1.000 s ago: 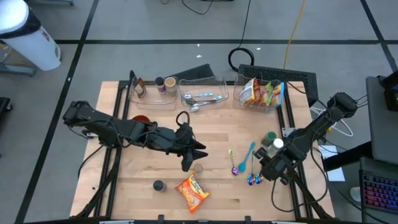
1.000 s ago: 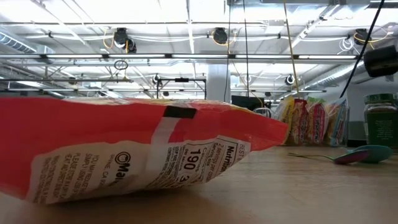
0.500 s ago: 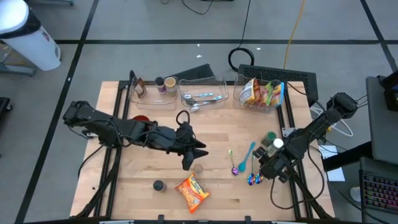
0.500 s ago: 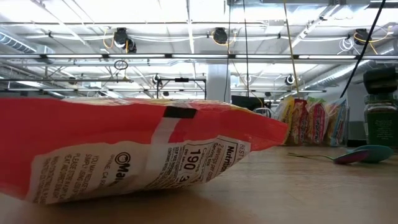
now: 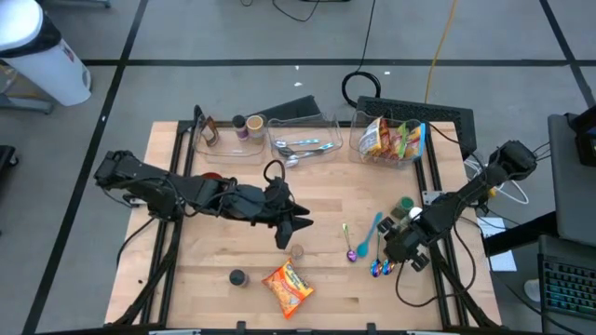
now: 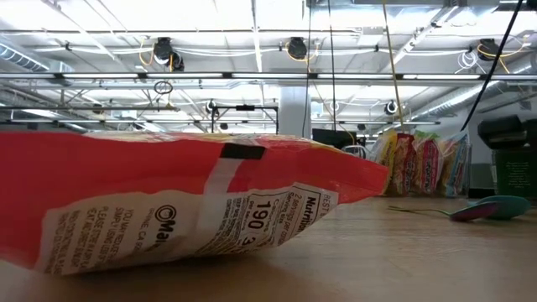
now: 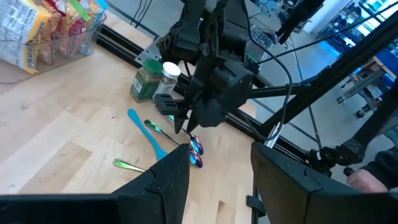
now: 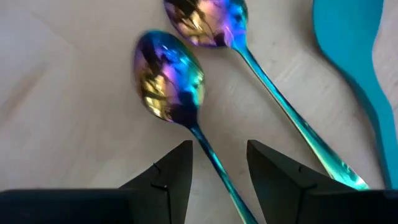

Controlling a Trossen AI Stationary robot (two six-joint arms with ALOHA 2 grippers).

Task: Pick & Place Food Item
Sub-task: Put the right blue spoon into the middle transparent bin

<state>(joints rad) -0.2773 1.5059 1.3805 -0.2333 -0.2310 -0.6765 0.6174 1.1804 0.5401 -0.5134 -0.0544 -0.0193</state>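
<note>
We see bare wood around the orange snack packet, so a way down to it stands open from above. A small dark cap lies near its left, apart. The left gripper hangs over the board's middle, fingers apart. To the right, iridescent spoons and a teal spatula crowd the wood under the parted right gripper, beside a green-lidded jar.

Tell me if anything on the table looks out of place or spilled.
Nothing is spilled. Three iridescent metal spoons and a teal plastic spatula lie loose on the wooden table, outside the clear cutlery bin. An orange snack packet lies flat near the front edge.
</note>
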